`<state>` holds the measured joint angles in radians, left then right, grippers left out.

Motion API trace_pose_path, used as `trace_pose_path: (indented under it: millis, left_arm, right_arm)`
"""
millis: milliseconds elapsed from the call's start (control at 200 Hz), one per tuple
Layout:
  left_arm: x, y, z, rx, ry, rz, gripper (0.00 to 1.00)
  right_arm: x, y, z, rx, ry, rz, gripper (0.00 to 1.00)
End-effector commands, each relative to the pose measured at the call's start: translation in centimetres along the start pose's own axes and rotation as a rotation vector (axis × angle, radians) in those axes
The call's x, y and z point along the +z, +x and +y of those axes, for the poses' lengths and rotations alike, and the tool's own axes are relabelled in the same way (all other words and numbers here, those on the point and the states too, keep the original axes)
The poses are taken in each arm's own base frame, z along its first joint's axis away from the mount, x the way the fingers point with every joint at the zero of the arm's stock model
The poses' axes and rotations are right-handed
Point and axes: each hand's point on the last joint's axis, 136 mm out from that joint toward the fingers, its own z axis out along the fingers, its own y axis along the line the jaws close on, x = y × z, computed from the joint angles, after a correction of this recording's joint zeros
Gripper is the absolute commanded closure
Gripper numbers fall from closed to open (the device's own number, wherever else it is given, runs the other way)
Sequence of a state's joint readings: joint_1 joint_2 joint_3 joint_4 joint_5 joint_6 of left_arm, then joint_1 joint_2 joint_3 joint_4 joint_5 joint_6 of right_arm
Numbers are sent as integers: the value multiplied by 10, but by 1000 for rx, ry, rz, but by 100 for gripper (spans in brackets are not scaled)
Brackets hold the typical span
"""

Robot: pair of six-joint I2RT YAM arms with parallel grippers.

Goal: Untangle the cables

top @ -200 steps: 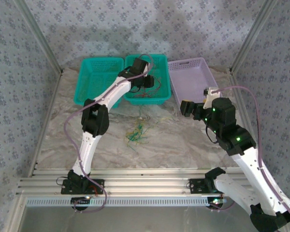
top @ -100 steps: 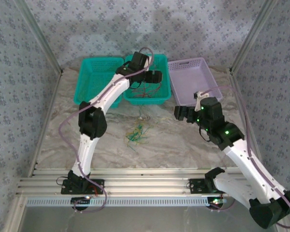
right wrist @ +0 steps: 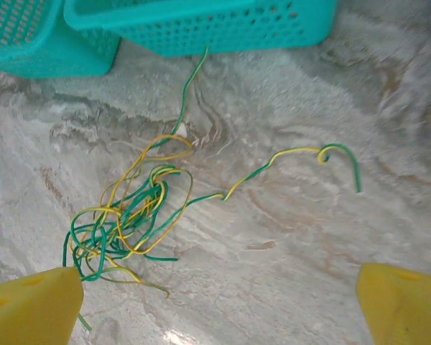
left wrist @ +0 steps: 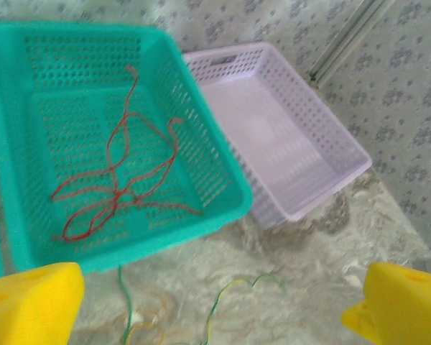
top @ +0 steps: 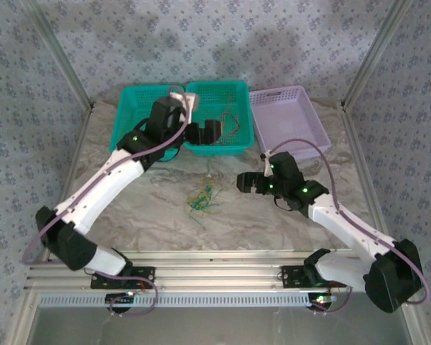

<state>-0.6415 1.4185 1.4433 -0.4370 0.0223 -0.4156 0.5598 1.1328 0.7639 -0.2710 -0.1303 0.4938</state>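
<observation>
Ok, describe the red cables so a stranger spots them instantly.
At the table's far edge, find the teal basket beside the lilac basket. The red cables lie inside the teal one; the green and yellow cables lie out on the table.

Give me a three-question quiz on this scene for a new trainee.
1. Which colour are the cables in the teal basket? A red, B blue, C white.
2. True or false: the green-and-yellow tangle lies on the table.
3. Fill in: the left gripper and the right gripper are both ____.
Key: 1 A; 2 true; 3 open.
</observation>
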Motion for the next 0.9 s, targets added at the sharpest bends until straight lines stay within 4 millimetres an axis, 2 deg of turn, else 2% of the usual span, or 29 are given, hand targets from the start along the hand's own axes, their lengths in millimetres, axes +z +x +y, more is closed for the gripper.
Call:
trace_pose_path:
  millis: [0, 155, 355, 590, 635, 715, 894]
  left_arm:
    - [-17, 24, 20, -51, -55, -4, 0]
    - [-42, 64, 40, -99, -89, 27, 0]
    - [-57, 116, 60, -180, -112, 72, 0]
    - [-57, 166, 76, -257, -135, 139, 0]
    - [-57, 173, 77, -263, -135, 146, 1]
    - [-56, 183, 81, -273, -145, 156, 1]
    - [-54, 203, 85, -312, -146, 176, 1]
  right_arm:
    - [21, 7, 19, 34, -91, 32, 1]
    - [49, 17, 27, 48, -103, 79, 3]
    - [80, 28, 38, 73, -143, 133, 11]
    - [104, 36, 37, 138, -138, 155, 20]
    - [108, 36, 39, 151, -149, 156, 25]
    - [115, 37, 39, 174, -151, 157, 27]
    - [131, 38, 42, 208, -165, 173, 41]
